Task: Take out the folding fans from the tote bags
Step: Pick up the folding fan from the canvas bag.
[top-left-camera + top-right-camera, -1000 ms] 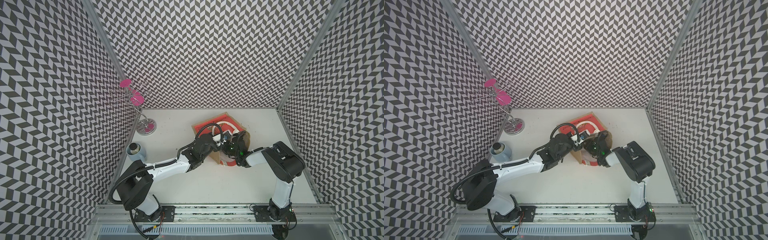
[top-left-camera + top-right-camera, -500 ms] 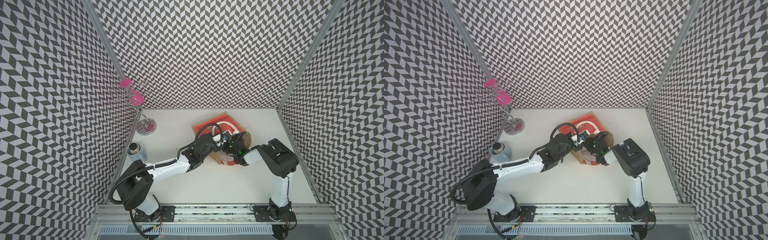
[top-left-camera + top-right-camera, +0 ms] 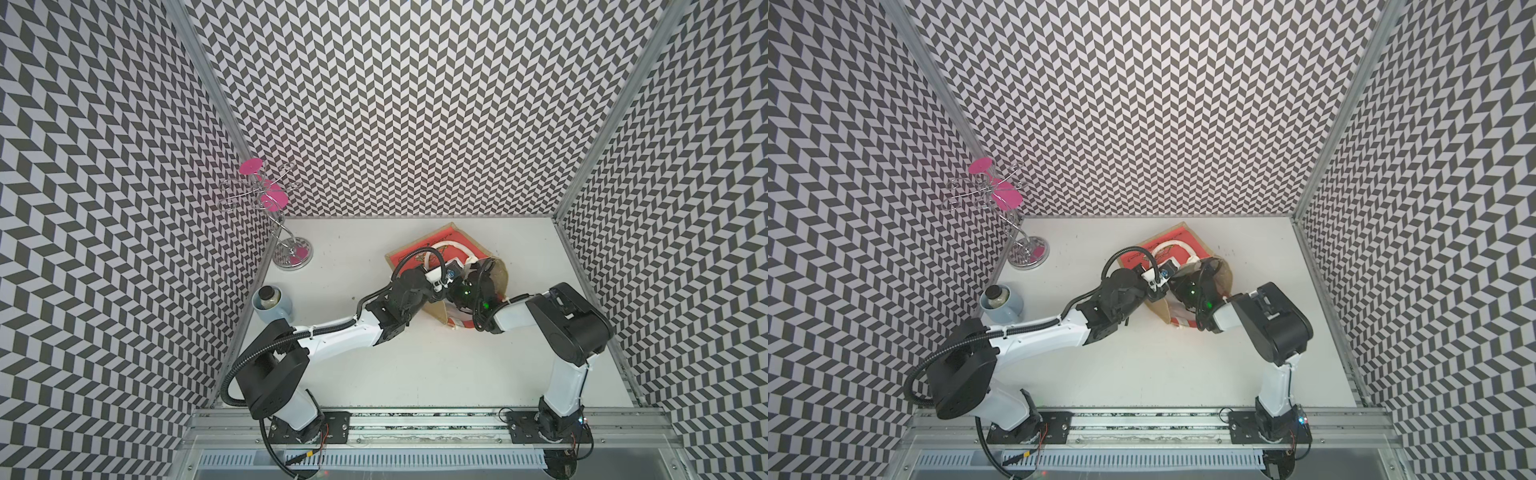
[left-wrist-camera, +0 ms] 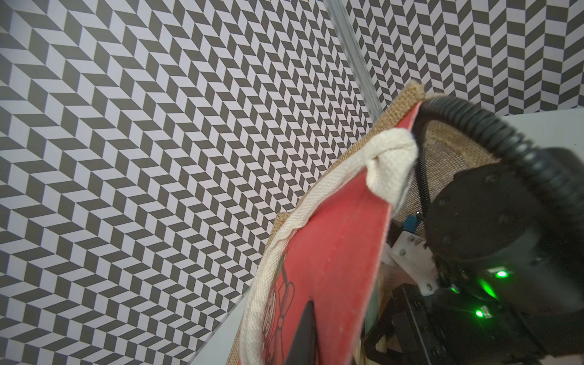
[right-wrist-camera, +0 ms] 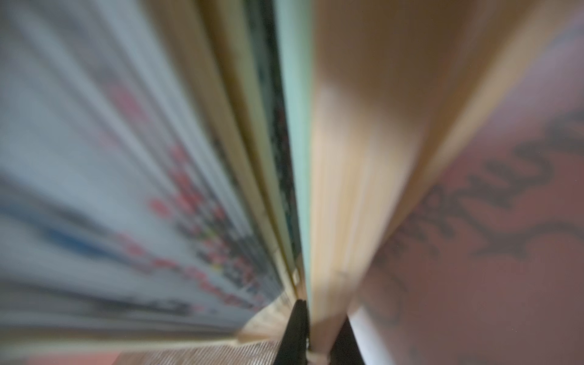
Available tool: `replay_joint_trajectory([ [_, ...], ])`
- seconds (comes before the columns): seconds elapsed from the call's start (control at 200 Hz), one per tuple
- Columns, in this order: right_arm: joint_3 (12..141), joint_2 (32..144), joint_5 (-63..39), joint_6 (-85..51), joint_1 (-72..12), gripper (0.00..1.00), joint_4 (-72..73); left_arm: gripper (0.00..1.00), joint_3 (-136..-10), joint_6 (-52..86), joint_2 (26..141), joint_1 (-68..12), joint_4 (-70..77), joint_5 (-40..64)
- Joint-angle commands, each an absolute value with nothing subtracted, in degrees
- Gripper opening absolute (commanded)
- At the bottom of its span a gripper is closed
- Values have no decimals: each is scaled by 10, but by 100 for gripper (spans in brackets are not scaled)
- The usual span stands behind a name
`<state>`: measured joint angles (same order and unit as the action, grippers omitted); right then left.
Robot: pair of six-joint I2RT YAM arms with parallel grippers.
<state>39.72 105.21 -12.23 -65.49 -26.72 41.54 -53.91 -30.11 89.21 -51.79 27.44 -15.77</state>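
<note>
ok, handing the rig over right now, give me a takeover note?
Left gripper: shut on the tote bag at its red wall.
Right gripper: inside the bag, shut on one folding fan; other fans packed beside it.
Done: no fan on the table yet.
Left: draw this fan out, set it down, repeat for the rest.

Chrome wire stand (image 3: 292, 254) with pink discs; nearby, grey cup (image 3: 276, 314) holding perhaps a jar.
</note>
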Motion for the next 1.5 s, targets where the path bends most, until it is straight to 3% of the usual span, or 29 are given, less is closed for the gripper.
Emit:
replay_joint_trajectory([
  [0.0,383,978,-107,-590,-270,0,373,0,-541,-305,903,-519,301,-206],
  [0.566,375,696,87,-412,-276,0,107,0,-526,-329,891,-517,337,-273],
  [0.736,369,631,46,-358,-275,0,123,0,-526,-330,899,-514,339,-291],
  [1.127,336,589,-186,-290,-276,0,211,0,-562,-359,909,-510,357,-354],
  [1.332,310,519,-91,-288,-271,0,208,0,-564,-393,905,-488,364,-374],
  [1.492,337,476,-88,-273,-232,0,162,0,-561,-404,894,-456,353,-382],
])
